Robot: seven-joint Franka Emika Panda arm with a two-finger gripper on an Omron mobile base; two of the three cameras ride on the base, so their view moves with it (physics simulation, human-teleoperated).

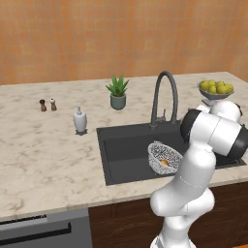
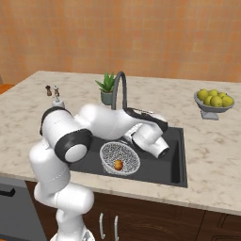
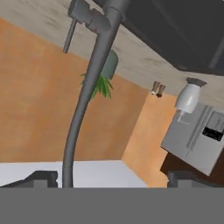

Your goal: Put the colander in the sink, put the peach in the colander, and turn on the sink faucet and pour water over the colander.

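Note:
The wire-mesh colander [image 1: 163,157] [image 2: 120,157] sits in the dark sink [image 1: 123,145] [image 2: 176,155], toward its front. The orange peach [image 1: 164,163] [image 2: 118,164] lies inside it. At the sink's back edge stands the grey gooseneck faucet [image 1: 162,97] [image 2: 119,89]. The hand view is rolled upside down. In it my gripper [image 3: 113,177] is open, fingertips wide apart, and the faucet [image 3: 94,74] runs up between them toward its base, with the side lever [image 3: 70,35] near the top left. My wrist [image 2: 150,139] hangs low over the sink, behind the colander. No water is seen running.
A potted plant [image 1: 117,92] [image 2: 107,87] stands behind the faucet. A white soap dispenser [image 1: 80,120] [image 3: 188,98] and two small shakers [image 1: 47,104] sit left of the sink. A grey bowl of yellow-green fruit is at the right.

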